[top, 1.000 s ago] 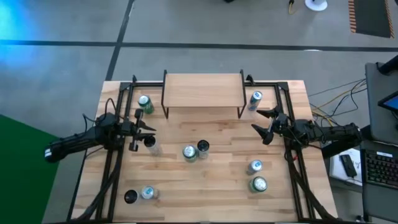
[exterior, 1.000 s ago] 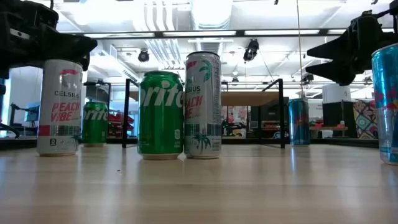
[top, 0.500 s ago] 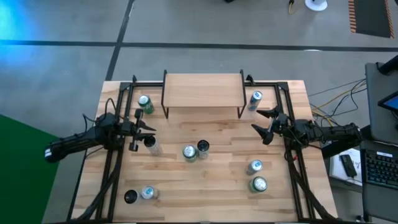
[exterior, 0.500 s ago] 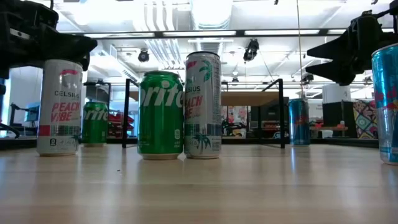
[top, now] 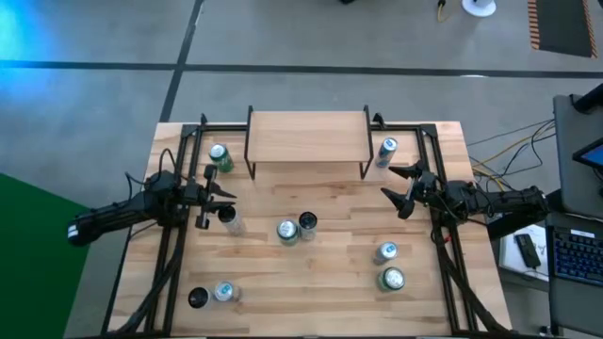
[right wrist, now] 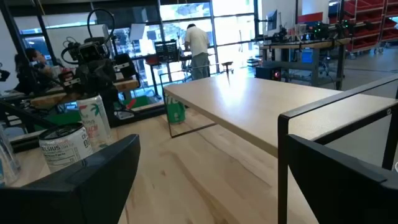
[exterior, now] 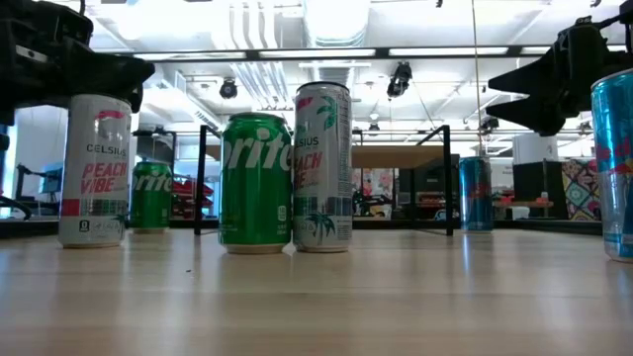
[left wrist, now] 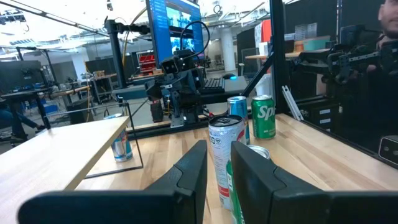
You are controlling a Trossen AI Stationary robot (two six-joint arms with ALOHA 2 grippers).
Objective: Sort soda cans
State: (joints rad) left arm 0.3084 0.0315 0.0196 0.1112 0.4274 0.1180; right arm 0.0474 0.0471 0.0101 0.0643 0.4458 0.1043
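Several soda cans stand upright on the wooden table (top: 339,311). A green can (top: 219,155) stands at the far left and a pale blue one (top: 386,151) at the far right. A white can (top: 229,218) is beside my left gripper. A green (top: 287,231) and a white can (top: 307,223) stand in the middle. A pale blue (top: 385,251) and a green can (top: 391,279) are near right; a black (top: 197,298) and a pale can (top: 223,292) near left. My left gripper (top: 221,194) hovers at the left, its fingers a narrow gap apart. My right gripper (top: 387,182) hovers at the right, wide open.
A low wooden shelf (top: 307,138) on a black frame stands at the table's far middle. Black rails (top: 174,254) run along the left and right sides. A person (right wrist: 198,43) stands in the room beyond the table.
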